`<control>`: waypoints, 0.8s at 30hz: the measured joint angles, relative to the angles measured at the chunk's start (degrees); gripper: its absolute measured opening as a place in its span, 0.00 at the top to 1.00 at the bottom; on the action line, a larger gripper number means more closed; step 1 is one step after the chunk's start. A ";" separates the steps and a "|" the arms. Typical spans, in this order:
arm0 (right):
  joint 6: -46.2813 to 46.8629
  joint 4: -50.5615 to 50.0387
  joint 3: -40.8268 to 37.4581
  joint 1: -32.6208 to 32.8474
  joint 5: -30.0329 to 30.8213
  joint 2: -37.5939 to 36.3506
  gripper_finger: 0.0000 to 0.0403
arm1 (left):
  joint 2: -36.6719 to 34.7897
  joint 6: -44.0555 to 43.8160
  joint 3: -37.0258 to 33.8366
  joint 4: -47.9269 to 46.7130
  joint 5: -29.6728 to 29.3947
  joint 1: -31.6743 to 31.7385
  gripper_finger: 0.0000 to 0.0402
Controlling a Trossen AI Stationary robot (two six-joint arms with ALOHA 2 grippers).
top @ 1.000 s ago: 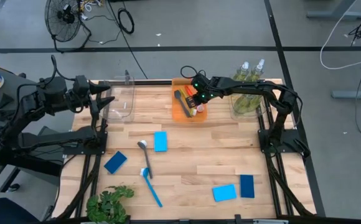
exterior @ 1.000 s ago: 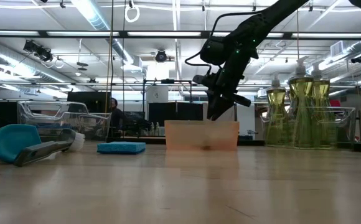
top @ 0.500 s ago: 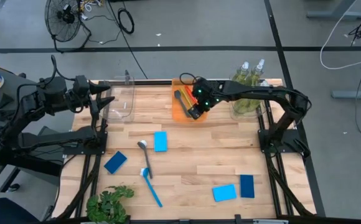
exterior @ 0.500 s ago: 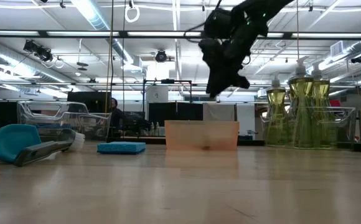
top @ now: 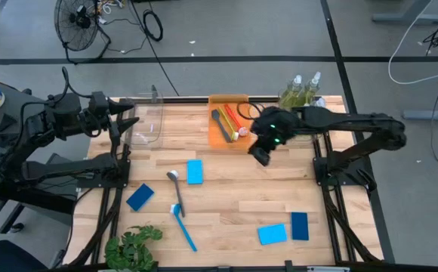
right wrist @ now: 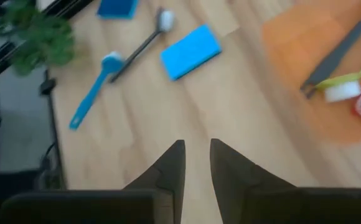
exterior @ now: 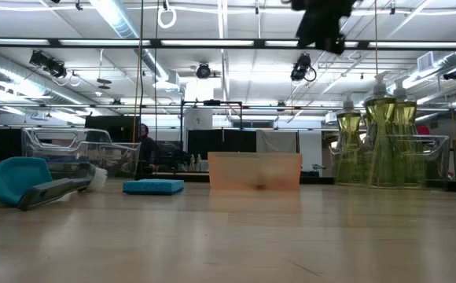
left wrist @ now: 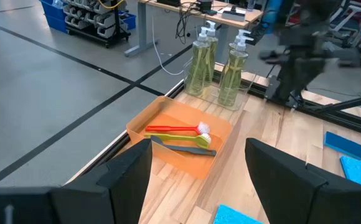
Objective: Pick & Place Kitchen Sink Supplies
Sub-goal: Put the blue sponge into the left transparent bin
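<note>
The orange tray at the far edge holds a black, a red and a yellow-green brush. Four pump bottles stand in a clear bin on its right. On the bare table lie a blue brush, a black brush crossing it, and several sponges, one of them light-blue. My right gripper hangs high above the table just near and right of the tray, slightly open and empty. My left gripper waits open by the far-left clear bin.
A green leafy plant stands at the near left edge. A dark-blue sponge lies left of the brushes. A light-blue sponge and a dark-blue one lie near the right front. Bare wood stretches through the table's middle.
My right gripper has risen from just above the orange tray and swung toward the table's right and near side. In the low view it climbs from the tray's rim to the top of the picture. The brushes stay in the tray.
</note>
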 joint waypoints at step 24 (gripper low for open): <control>8.11 -9.95 -4.70 28.83 3.17 -6.78 0.81 | 0.00 0.00 0.00 -0.02 0.01 0.01 0.34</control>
